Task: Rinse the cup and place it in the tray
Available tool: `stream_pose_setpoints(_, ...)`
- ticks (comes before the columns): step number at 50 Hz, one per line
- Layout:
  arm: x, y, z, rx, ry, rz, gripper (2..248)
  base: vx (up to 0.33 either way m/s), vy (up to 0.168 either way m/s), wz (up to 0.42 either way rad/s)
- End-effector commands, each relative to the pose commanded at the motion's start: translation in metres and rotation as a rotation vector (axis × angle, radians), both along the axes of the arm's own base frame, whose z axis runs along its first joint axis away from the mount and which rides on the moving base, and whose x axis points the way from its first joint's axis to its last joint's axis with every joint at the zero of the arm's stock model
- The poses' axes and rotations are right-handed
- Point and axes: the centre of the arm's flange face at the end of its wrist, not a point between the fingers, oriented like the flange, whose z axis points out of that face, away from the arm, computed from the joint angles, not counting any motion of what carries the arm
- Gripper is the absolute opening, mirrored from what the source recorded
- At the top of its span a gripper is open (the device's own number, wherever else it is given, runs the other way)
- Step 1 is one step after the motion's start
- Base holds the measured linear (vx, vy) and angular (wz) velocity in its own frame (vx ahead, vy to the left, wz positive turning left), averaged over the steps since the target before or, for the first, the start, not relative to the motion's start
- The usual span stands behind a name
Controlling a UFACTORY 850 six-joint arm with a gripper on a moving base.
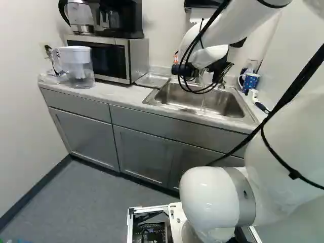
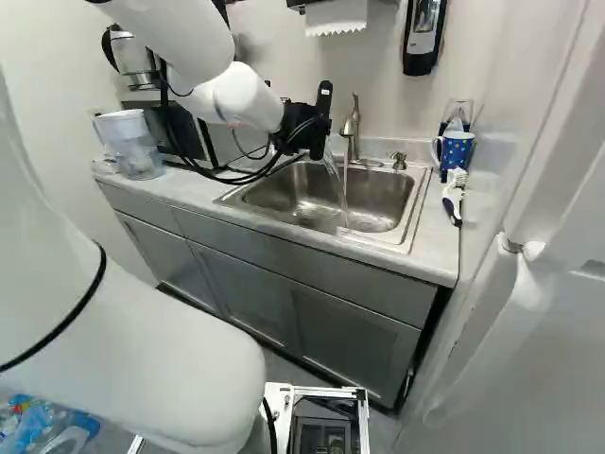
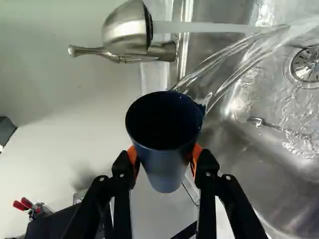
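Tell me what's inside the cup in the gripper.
Only the dark inner wall of the cup shows; water streams off its rim into the sink. Its bottom is lost in shadow, so anything lying there can't be seen.

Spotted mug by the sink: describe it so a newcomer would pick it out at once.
Start at the steel sink, then go to the counter on its right in the right base view. The mug stands there just behind a white-headed brush. It is blue with pale spots, unlike the plain dark cup in the fingers.
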Motion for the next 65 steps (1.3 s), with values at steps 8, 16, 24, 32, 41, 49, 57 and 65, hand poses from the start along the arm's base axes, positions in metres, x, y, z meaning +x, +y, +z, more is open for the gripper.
stream_pose_setpoints(8,0.0,0.0,0.0,0.076,-0.009,-0.036,121,0.0,0.0,0.0)
stream_pose_setpoints(16,0.0,0.0,0.0,0.151,-0.017,-0.071,121,0.0,0.0,0.0)
stream_pose_setpoints(24,0.0,0.0,0.0,0.18,-0.02,-0.085,121,0.0,0.0,0.0)
stream_pose_setpoints(32,0.0,0.0,0.0,0.18,-0.02,-0.085,121,0.0,0.0,0.0)
stream_pose_setpoints(41,0.0,0.0,0.0,0.18,-0.02,-0.085,121,0.0,0.0,0.0)
stream_pose_setpoints(49,0.0,0.0,0.0,0.18,-0.02,-0.085,121,0.0,0.0,0.0)
stream_pose_setpoints(57,0.0,0.0,0.0,0.18,-0.02,-0.085,121,0.0,0.0,0.0)
stream_pose_setpoints(65,0.0,0.0,0.0,0.177,-0.02,-0.084,121,0.0,0.0,0.0)
